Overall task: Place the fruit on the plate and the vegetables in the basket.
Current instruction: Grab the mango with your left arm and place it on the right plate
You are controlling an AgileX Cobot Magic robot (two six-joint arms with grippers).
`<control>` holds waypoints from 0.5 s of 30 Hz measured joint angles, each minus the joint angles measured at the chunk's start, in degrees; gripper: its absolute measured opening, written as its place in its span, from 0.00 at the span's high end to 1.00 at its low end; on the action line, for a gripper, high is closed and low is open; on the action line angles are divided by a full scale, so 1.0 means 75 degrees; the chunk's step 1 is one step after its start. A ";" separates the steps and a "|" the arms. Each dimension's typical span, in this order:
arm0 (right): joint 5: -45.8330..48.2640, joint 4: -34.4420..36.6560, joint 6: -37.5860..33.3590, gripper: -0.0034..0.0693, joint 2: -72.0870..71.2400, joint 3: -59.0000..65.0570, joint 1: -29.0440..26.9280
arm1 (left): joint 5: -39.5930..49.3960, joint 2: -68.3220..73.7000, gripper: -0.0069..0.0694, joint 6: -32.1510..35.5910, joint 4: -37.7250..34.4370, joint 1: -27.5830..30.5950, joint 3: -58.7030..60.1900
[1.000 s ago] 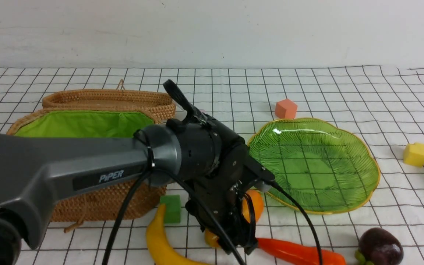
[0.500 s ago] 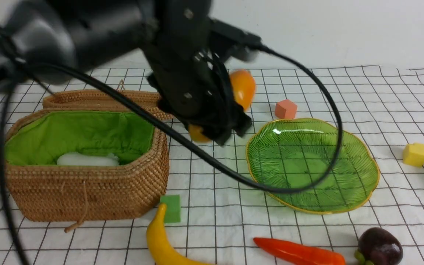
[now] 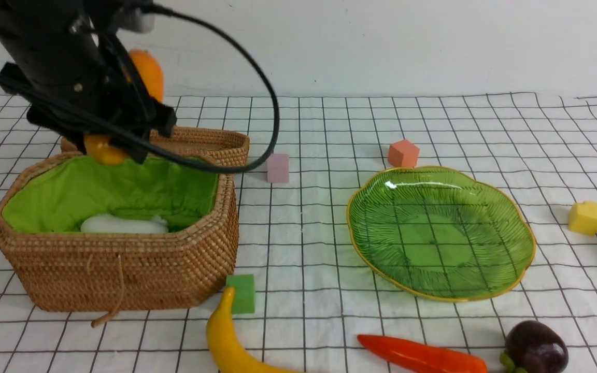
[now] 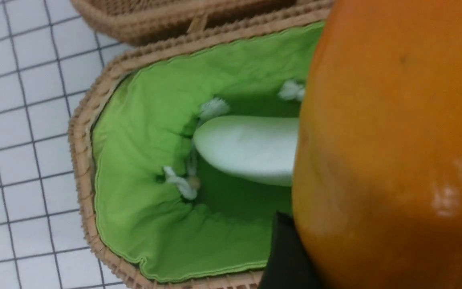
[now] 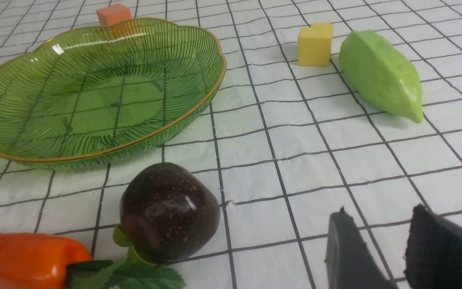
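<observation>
**On the checked cloth, a mango hangs over the open basket**

A white cloth (image 3: 329, 129) with a black grid covers the table below a plain pale wall. The wicker basket (image 3: 122, 274) stands at the robot's left. Its lid (image 3: 200, 140) is tipped back behind it, and the white radish (image 3: 117, 224) lies on the green lining. The green plate (image 3: 441, 233) sits well to its right with nothing on it. The left gripper (image 3: 117, 122) is clenched on the mango (image 3: 148, 77), holding it in the air above the basket's far side. The banana (image 3: 223, 342) lies at the basket's near corner, just beside a green cube (image 3: 240, 293). The carrot (image 3: 417, 355) and the mangosteen (image 3: 536, 346) lie side by side near the plate's near rim. The gourd (image 5: 379, 74) rests far right, just beside a yellow cube (image 3: 585, 217). The right gripper (image 5: 379, 216) is near the mangosteen, its jaws apart with nothing between them. A pink cube (image 3: 278, 168) and an orange cube (image 3: 403, 153) sit farther back.
</observation>
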 joint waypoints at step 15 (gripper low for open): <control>0.0000 0.0000 0.0000 0.62 0.0000 0.0000 0.0000 | -0.2051 0.0329 0.29 0.2447 -0.4052 -0.1032 0.0321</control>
